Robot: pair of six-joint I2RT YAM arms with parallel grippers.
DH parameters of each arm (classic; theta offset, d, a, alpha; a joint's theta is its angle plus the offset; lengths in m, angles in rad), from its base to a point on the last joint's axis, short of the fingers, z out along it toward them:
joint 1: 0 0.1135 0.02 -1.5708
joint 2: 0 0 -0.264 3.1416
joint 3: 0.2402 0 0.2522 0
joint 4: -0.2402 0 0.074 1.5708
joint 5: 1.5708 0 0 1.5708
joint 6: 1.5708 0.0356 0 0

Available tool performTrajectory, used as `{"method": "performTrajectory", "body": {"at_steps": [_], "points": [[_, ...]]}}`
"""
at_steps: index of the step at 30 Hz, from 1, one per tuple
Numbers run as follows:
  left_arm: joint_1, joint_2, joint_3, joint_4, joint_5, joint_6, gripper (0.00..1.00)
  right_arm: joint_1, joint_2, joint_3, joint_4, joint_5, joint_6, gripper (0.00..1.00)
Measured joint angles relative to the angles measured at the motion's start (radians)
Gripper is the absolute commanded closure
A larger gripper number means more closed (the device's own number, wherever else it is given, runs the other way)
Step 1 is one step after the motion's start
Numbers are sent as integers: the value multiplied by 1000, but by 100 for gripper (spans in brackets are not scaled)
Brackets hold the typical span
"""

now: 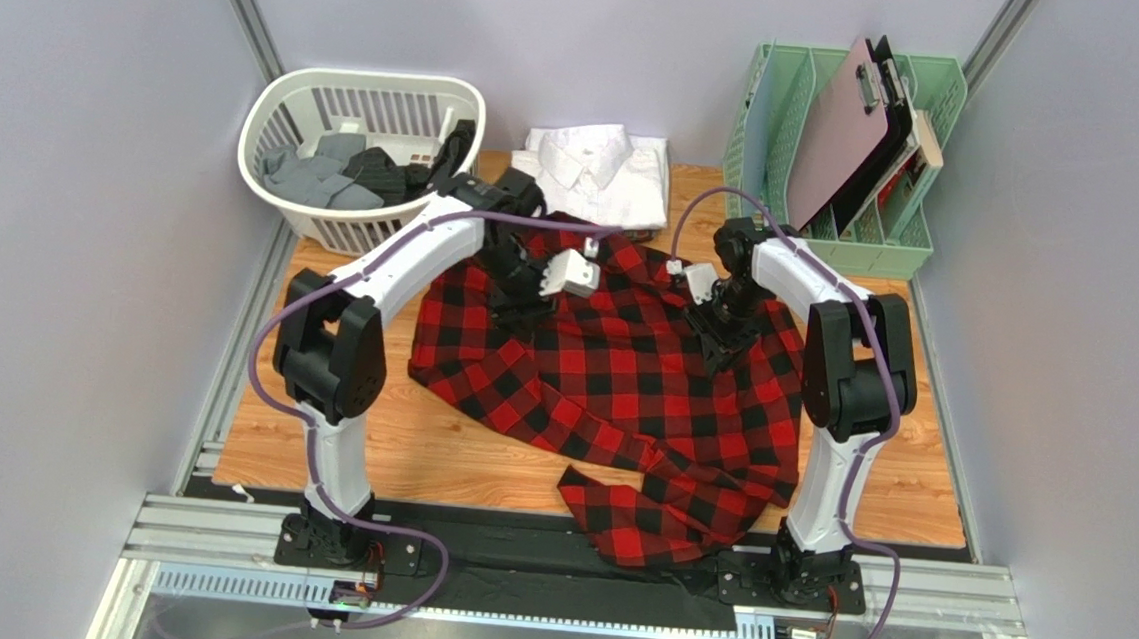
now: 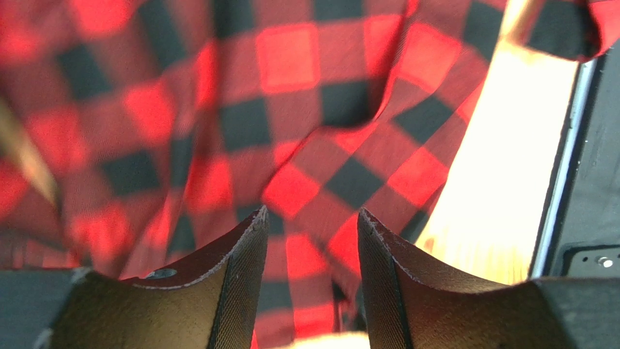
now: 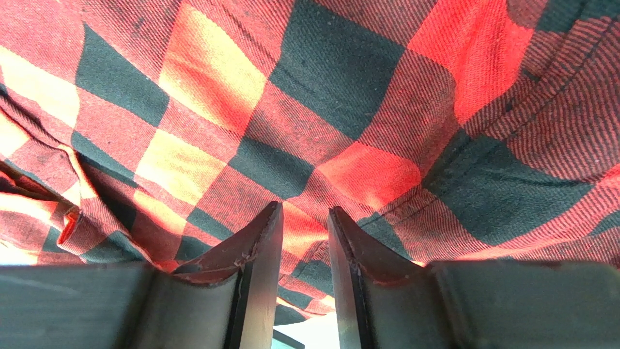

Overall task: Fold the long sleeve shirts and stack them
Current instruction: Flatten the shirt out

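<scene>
The red-and-black checked flannel shirt (image 1: 616,383) lies spread and rumpled on the wooden table (image 1: 910,494), one part hanging over the near edge. It fills the left wrist view (image 2: 291,109) and the right wrist view (image 3: 327,94). My left gripper (image 1: 518,283) is well above the shirt's far left part, jaws apart (image 2: 311,222), with cloth showing beyond the gap. My right gripper (image 1: 718,335) is at the far right part, jaws a narrow gap apart (image 3: 305,214), close against the cloth. A plain white shirt (image 1: 597,164) lies folded at the back.
A white laundry basket (image 1: 292,112) with dark grey clothes (image 1: 345,169) stands at the back left. A green file rack (image 1: 928,127) holding clipboards stands at the back right. Grey walls close in both sides.
</scene>
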Motion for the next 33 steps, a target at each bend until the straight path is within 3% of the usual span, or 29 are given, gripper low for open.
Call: {"method": "performTrajectory", "body": {"at_steps": [8, 18, 21, 22, 24, 29, 33], "points": [[-148, 105, -11, 31, -33, 98, 44, 0, 27, -6, 3, 13, 0, 66], [-218, 140, -137, 37, -93, 183, 50, 0, 65, -5, 2, 38, 5, 67], [-237, 139, -212, 34, -114, 197, 78, 0, 72, 3, -4, 46, 7, 67], [-241, 136, -237, 32, -118, 198, 95, 0, 76, 8, -8, 47, 8, 67], [-250, 121, -284, 34, -129, 191, 100, 0, 82, 15, -15, 50, 14, 67], [-282, -66, -414, 51, -158, 125, 100, 1, 83, 17, -16, 58, 21, 69], [-377, -343, -516, 36, -188, 29, 98, 1, 85, 17, -16, 73, 23, 69]]}}
